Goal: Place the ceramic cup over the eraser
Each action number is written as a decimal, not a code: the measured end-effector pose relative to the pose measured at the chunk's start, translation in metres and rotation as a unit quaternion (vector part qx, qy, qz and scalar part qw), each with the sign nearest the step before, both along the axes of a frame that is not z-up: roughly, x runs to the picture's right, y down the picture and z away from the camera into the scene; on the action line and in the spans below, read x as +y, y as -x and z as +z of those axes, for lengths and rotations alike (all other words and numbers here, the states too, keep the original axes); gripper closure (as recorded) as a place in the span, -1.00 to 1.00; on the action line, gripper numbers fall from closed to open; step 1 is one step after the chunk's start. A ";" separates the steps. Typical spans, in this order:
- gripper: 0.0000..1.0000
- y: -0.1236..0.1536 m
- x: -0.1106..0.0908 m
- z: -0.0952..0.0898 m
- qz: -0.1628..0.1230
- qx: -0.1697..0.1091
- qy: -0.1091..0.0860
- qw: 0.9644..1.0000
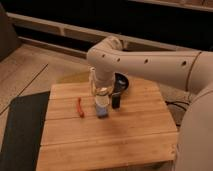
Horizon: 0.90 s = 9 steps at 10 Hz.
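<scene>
Claw: my claw point(102, 91) is clenched on what looks like the small cream-white ceramic cup point(103, 95), just left of the small black upright eraser block point(116, 101).
Why: I judge I hold it raised to lower over the eraser.
Around: the flat blue rectangular slab point(102, 111) lies just left of the eraser, the wide black bowl point(123, 83) just behind it, and the thin orange-red stick point(80, 106) farther left on the wooden surface point(125, 140).
In the way: slab and bowl crowd the eraser.
</scene>
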State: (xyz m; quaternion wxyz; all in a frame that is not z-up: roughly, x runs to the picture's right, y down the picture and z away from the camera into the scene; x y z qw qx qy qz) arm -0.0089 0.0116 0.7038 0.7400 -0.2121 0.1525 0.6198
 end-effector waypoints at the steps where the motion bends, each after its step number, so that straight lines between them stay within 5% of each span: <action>1: 1.00 -0.010 -0.002 0.002 -0.001 0.010 -0.002 1.000; 4: 1.00 -0.052 -0.002 0.006 0.008 0.049 -0.004 0.999; 9: 1.00 -0.104 -0.024 0.016 0.007 0.079 -0.052 0.995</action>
